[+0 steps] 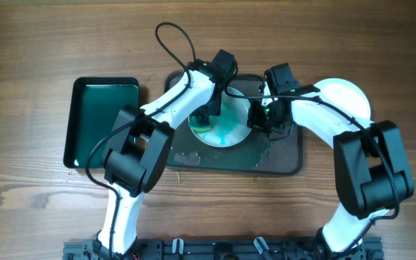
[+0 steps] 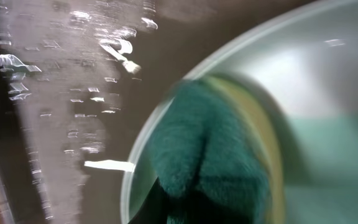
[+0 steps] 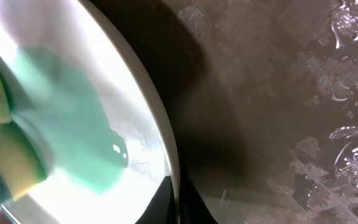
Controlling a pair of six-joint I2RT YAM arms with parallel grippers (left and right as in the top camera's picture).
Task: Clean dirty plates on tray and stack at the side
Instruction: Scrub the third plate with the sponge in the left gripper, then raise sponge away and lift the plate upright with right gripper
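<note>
Wood-grain table (image 1: pixel 35 58) carries the dark grey tray (image 1: pixel 287 162), and on its wet floor sits the plate (image 1: pixel 230 133) I am wiping, a teal smear (image 3: pixel 73 143) across its middle. My left gripper (image 1: pixel 206 117) is clamped on the sponge (image 2: pixel 210 155), which presses at the plate's edge. My right gripper (image 1: pixel 260 119) seems pinched on the opposite rim to steady it. I should sweep the sponge flat through the smear with light pressure, so the plate does not skate. One white plate (image 1: pixel 349 94) lies beside the tray.
</note>
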